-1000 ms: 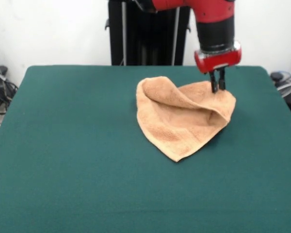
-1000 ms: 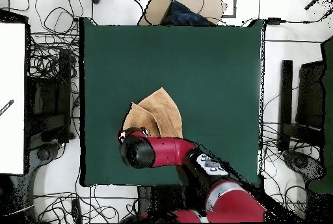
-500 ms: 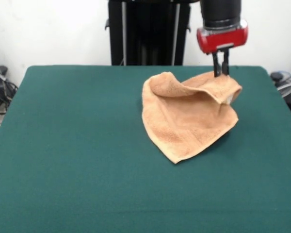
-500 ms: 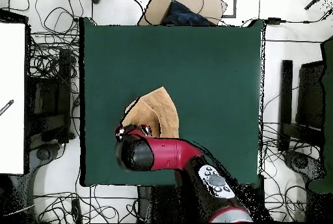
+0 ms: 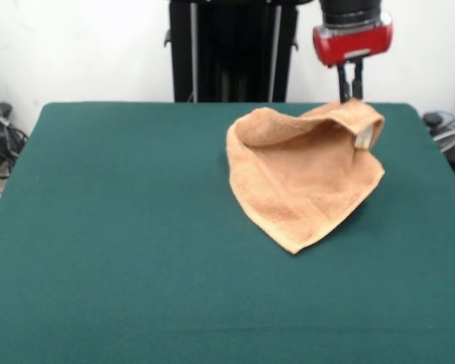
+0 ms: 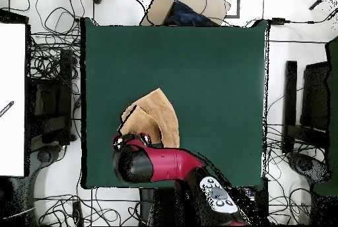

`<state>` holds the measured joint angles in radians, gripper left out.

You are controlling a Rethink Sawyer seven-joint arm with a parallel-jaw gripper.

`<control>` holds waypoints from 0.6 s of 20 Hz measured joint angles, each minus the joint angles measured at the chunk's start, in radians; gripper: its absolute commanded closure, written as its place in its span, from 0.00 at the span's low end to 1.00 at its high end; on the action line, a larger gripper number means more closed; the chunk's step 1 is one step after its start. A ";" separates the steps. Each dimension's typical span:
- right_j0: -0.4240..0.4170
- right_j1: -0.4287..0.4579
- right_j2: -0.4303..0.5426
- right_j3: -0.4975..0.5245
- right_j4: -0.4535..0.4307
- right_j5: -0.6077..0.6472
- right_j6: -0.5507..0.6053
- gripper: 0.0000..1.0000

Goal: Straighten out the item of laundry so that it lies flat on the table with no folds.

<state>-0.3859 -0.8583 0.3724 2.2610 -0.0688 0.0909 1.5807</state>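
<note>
The peach-orange towel (image 5: 303, 178) is folded over and partly lifted off the dark green table (image 5: 121, 227). My gripper (image 5: 351, 95) is shut on the towel's top right edge and holds it up. The rest hangs down to a point that rests on the table. A small white label (image 5: 362, 139) shows under the raised edge. In the overhead view the towel (image 6: 160, 112) lies at the table's (image 6: 211, 66) lower left part. The red and black arm (image 6: 142, 163) covers its near side and hides the gripper.
The black pedestal (image 5: 231, 49) stands behind the table's far edge. Cables and black gear (image 5: 0, 140) lie beside the table on the left. In the overhead view a cardboard box (image 6: 188, 5) sits past the table's top edge, and a white board (image 6: 12, 99) at the left.
My gripper has risen and moved a little to the right in the front view, lifting the towel's held edge higher. The towel's low point has slid right with it.
</note>
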 measured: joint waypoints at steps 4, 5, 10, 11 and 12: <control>-0.027 -0.084 0.026 0.079 0.032 0.004 0.003 1.00; -0.032 -0.101 0.031 0.090 0.041 0.008 0.003 1.00; -0.076 -0.267 0.075 0.161 0.157 0.087 0.003 1.00; -0.079 -0.284 0.079 0.165 0.170 0.098 0.003 1.00; -0.080 -0.333 0.084 0.173 0.206 0.136 0.003 1.00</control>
<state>-0.4657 -1.1917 0.4560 2.4340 0.1373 0.2265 1.5840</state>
